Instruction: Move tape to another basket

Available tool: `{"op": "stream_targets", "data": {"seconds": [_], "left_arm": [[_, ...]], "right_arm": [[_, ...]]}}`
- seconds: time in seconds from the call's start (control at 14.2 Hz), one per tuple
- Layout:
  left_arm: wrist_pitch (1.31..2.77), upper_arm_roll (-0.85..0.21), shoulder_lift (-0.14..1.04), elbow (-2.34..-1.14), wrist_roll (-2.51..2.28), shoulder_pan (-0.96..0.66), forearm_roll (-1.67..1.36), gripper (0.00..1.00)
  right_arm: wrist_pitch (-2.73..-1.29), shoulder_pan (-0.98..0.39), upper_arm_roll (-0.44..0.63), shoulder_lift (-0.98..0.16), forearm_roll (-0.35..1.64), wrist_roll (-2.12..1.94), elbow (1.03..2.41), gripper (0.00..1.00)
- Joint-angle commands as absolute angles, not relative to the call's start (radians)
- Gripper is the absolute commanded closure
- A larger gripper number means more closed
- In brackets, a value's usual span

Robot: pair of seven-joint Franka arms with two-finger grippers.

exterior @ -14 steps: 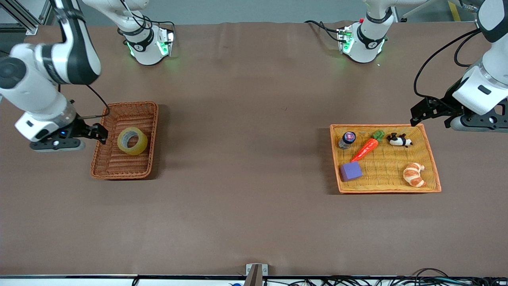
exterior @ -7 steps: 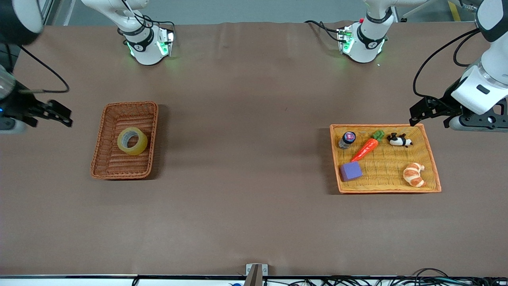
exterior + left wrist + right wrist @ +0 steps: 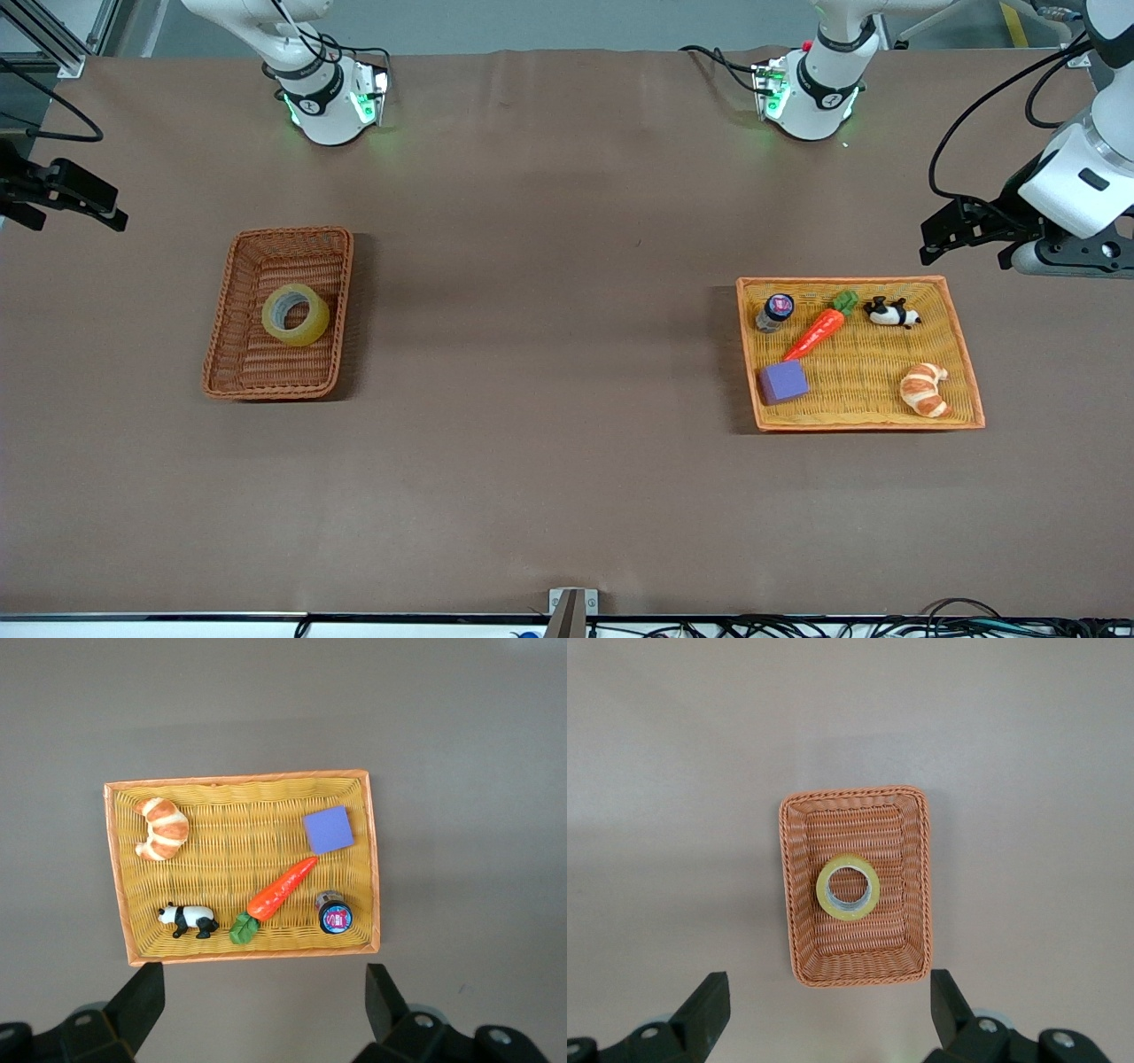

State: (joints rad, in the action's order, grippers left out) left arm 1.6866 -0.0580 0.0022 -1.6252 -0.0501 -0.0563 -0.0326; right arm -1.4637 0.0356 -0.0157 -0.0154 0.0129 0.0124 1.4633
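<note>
The tape (image 3: 295,314) lies flat in the reddish-brown wicker basket (image 3: 292,232) toward the right arm's end of the table. Nothing touches it. From the right wrist view I look straight down on the tape (image 3: 848,887) in the basket (image 3: 855,793). My right gripper (image 3: 118,209) hangs open and empty, high over the table's edge and well clear of that basket; in its own view the right gripper (image 3: 828,1001) stands wide. My left gripper (image 3: 928,244) is open and empty over bare table beside the yellow-orange tray (image 3: 842,282); its own view shows the left gripper (image 3: 263,1001) empty.
The yellow-orange tray (image 3: 239,778) holds a purple cube (image 3: 783,382), a croissant (image 3: 924,390), a toy carrot (image 3: 815,332), a panda figure (image 3: 891,312) and a small bottle (image 3: 774,312). Brown table stretches between basket and tray. Both arm bases stand along the table's edge farthest from the front camera.
My right gripper has drawn away from the basket's side and risen toward the table's edge. The left gripper has lifted slightly. The tape has not moved.
</note>
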Motion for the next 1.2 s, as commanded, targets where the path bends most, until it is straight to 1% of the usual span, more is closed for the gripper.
{"op": "stream_targets", "data": {"seconds": [0.0, 0.21, 0.35, 0.56, 0.63, 1.13], "left_arm": [[1.658, -0.061, -0.003, -1.615, -0.061, -0.052, -0.031, 0.00], [1.661, -0.061, 0.005, -1.599, -0.049, -0.049, -0.031, 0.00], [1.637, -0.054, 0.006, -1.577, -0.045, -0.046, -0.031, 0.00], [1.621, -0.048, -0.006, -1.580, 0.063, -0.005, -0.034, 0.00], [1.596, -0.048, -0.017, -1.583, 0.066, 0.003, -0.038, 0.00], [1.591, -0.051, -0.020, -1.585, 0.048, 0.000, -0.038, 0.00]], "right_arm": [[-1.479, 0.028, -0.008, -0.023, 0.026, 0.029, 1.473, 0.00], [-1.473, 0.041, -0.008, -0.025, 0.026, 0.017, 1.471, 0.00], [-1.474, 0.041, -0.006, -0.025, 0.026, 0.015, 1.471, 0.00], [-1.483, 0.041, -0.006, -0.025, 0.021, -0.020, 1.470, 0.00], [-1.485, 0.041, -0.006, -0.025, 0.020, -0.020, 1.470, 0.00], [-1.497, 0.035, -0.006, -0.026, 0.015, -0.020, 1.470, 0.00]]}}
